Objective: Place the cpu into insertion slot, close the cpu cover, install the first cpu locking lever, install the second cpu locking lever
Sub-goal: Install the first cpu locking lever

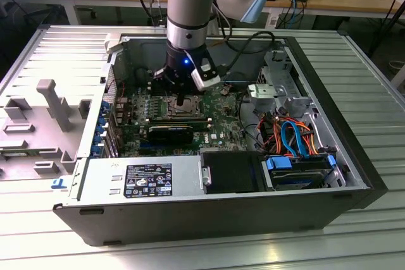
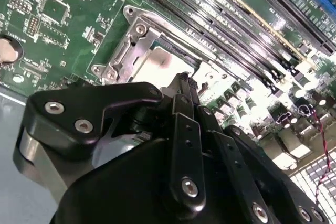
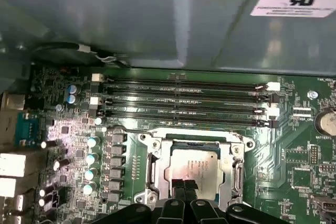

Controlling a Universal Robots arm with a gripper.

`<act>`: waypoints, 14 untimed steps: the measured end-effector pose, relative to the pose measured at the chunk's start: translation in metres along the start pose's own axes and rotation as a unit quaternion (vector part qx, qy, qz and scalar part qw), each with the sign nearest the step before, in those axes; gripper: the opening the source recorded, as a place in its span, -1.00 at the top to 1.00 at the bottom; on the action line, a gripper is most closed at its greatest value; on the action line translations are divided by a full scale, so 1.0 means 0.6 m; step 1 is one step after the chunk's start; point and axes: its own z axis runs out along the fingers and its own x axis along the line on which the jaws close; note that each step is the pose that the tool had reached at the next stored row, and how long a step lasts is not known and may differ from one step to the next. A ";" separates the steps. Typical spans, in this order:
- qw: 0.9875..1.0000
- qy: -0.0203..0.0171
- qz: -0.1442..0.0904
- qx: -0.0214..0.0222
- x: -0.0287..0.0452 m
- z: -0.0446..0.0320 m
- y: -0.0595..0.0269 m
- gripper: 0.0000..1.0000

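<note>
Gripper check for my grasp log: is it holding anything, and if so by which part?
Nothing is held: the gripper is shut with nothing between its fingertips, poised over the cpu lying in the insertion slot.

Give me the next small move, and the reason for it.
Likely a slight push down: the cover lies over the seated cpu, the shut gripper is at its edge, and I cannot tell whether it is latched.
</note>
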 end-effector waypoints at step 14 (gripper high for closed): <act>1.000 -0.014 -0.012 -0.018 0.054 -0.021 0.005 0.79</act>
